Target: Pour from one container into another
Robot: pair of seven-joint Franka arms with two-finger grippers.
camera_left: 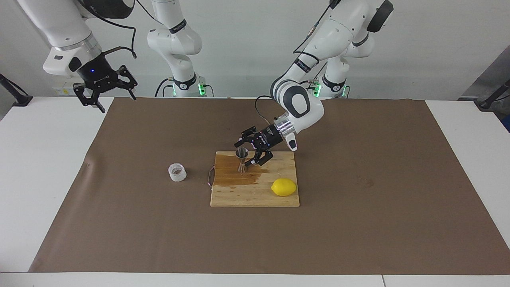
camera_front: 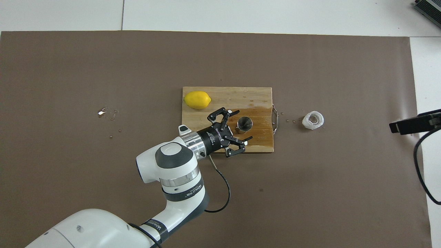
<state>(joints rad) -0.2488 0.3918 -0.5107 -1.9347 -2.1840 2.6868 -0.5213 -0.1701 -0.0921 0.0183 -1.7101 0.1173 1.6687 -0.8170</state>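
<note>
The jigger (camera_left: pixel 242 158) is shiny polished metal. The cup (camera_left: pixel 177 172) looks like cloudy translucent plastic. The cutting board (camera_left: pixel 255 195) is pale wood with visible grain, dark and wet-looking around the jigger. The lemon (camera_left: pixel 283 187) has a smooth, slightly glossy skin. The brown table cover (camera_left: pixel 358 223) is matt, like paper.

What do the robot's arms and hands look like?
Both arms are white and chunky, with dark grey joint caps and black rings bearing small writing. A black cable loops along each. A silver collar joins each arm to its hand. The left gripper and right gripper are black, skeletal claws with thin fingers.
</note>
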